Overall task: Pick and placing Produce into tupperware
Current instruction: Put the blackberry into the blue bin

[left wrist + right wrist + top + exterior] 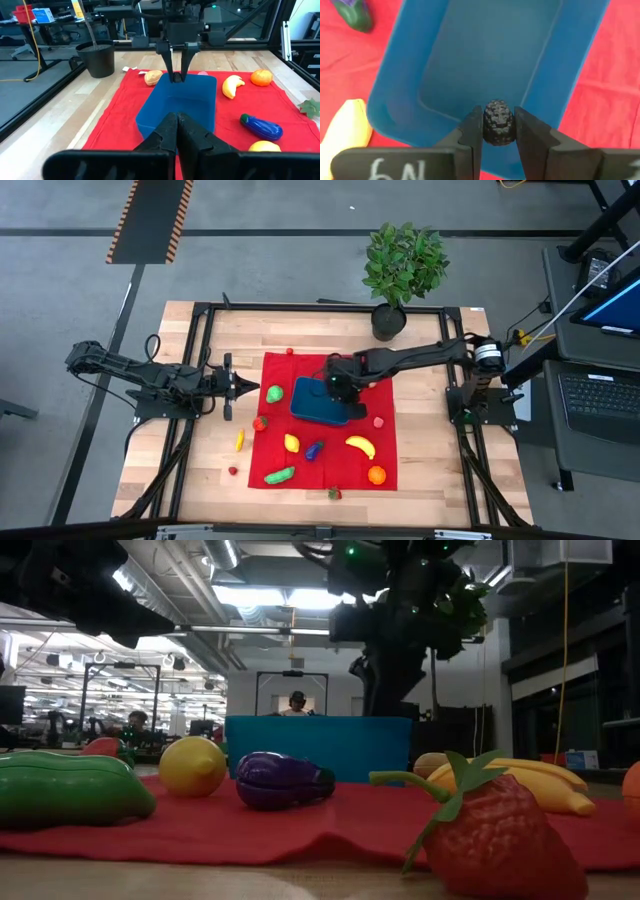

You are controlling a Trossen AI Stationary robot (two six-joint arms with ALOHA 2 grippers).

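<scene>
The dark blue tupperware (312,402) stands on a red cloth (330,465). Toy produce lies around it: a banana (360,445), an orange (376,475), a lemon (291,443), a purple eggplant (314,450) and a green cucumber (279,475). My right gripper (498,117) hangs over the container's right part, pointing steeply down, shut on a small dark bumpy berry (498,124). My left gripper (250,388) waits shut at the cloth's left edge, holding nothing. My right gripper pinches the dark berry's two sides (487,125) between its two fingers, close to their free ends. The fingers come from above, slanting down. The berry is lifted clear, above the inside of the tupperware (485,55).
A potted plant (402,265) stands at the table's far edge. A strawberry (334,493) lies at the cloth's near edge; a yellow piece (239,440) and a small red piece (233,471) lie on the bare wood left of the cloth.
</scene>
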